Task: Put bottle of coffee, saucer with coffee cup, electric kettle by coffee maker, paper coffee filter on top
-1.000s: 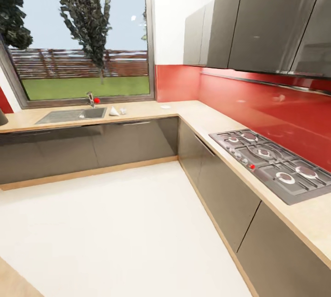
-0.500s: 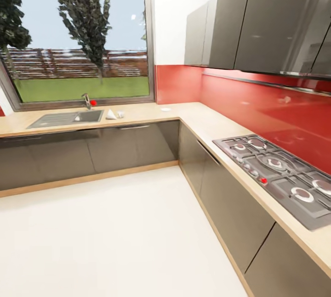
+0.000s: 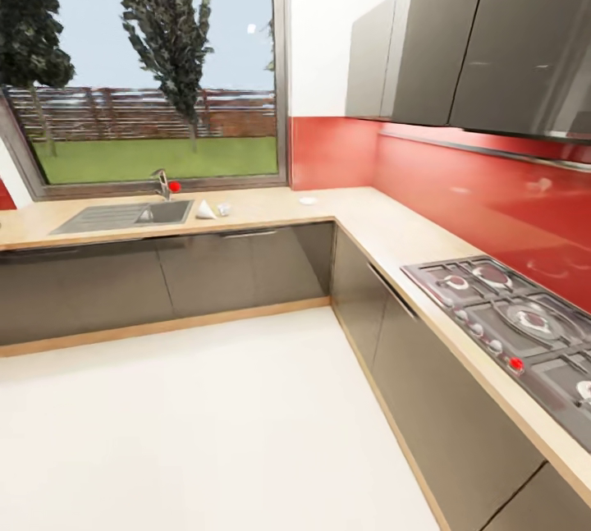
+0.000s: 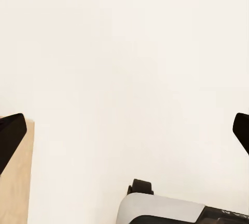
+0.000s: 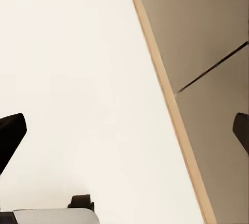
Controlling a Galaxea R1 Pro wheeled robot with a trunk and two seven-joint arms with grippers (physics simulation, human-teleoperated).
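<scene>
The light-wood kitchen countertop (image 3: 361, 223) runs under the window and turns along the red wall. On it, just right of the sink, lies the white cone-like paper coffee filter (image 3: 205, 210) with the tiny white coffee cup (image 3: 222, 208) beside it. The flat white saucer (image 3: 308, 200) sits farther right, near the corner. The coffee maker, bottle of coffee, electric kettle and kitchen shelf are out of view. My left gripper (image 4: 124, 133) is open over white floor, nothing between its fingers. My right gripper (image 5: 124, 133) is open too, above the floor beside a cabinet front.
A steel sink (image 3: 115, 217) with a faucet (image 3: 162, 184) is set in the counter below the window. A gas hob (image 3: 517, 326) lies in the right-hand run. Dark-grey base cabinets (image 3: 246, 268) line both runs, wall cabinets (image 3: 492, 38) hang at right. White floor (image 3: 205, 424) lies between.
The whole head view has shifted, so the camera has moved: the hob now sits lower and farther right in the picture, the sink and small items slightly right. Nothing on the counter has moved.
</scene>
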